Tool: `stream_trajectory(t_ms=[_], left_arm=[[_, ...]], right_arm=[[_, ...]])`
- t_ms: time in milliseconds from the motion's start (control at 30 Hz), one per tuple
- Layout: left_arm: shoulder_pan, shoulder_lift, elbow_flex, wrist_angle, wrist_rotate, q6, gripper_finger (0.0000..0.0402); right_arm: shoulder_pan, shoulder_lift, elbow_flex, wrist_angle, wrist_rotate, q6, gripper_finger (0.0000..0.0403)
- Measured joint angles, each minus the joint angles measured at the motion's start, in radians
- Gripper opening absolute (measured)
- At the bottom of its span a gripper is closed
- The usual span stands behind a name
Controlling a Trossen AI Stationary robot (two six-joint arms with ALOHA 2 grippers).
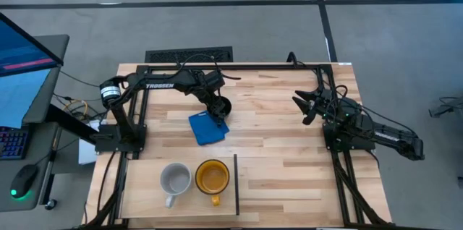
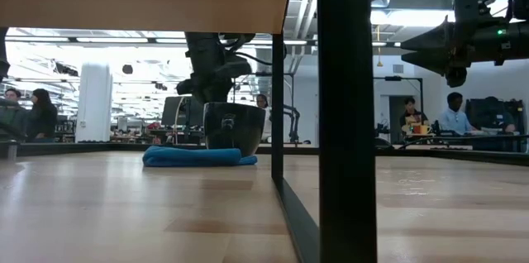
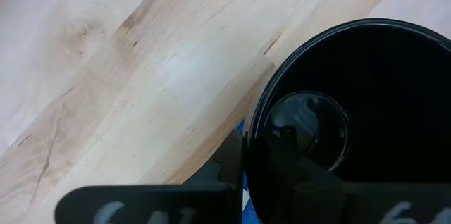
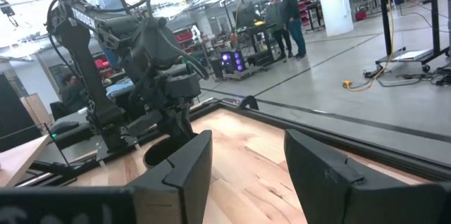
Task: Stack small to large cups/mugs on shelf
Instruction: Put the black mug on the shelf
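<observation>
The glossy black mug (image 2: 234,126) stands on a flat blue cloth (image 1: 208,129) at mid-table, at the cloth's far right corner. My left gripper (image 3: 252,157) comes down on it from above and is shut on its wall. A grey-white mug (image 1: 175,179) and a yellow mug (image 1: 213,178) stand upright side by side on the pale wood shelf (image 1: 145,186) at the near left, handles toward the near edge. My right gripper (image 1: 305,107) hangs open above the table's right side, holding nothing. My left gripper pinches the black mug's wall at the rim (image 3: 252,136), one finger (image 3: 229,160) outside the mug and the other inside the hollow. The fingers come steeply from above. The mug stands upright with its base (image 2: 234,149) on the blue cloth.
A thin dark divider (image 1: 236,183) stands upright along the shelf's right edge, next to the yellow mug. Bare planked tabletop (image 1: 282,158) lies between the shelf and the right arm. People and benches show in the room beyond the far edge.
</observation>
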Motion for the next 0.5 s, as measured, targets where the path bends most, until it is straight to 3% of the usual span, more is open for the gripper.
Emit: stream_trajectory(t_ms=[200,500], left_arm=[[0.000,0.000,0.017,-0.041,0.007,0.004,0.0009],[-0.001,0.000,0.158,-0.295,-0.060,0.043,0.0009]], right_arm=[[0.000,0.000,0.000,0.000,0.000,0.000,0.0200],[0.000,0.000,0.000,0.000,0.000,0.000,0.0200]])
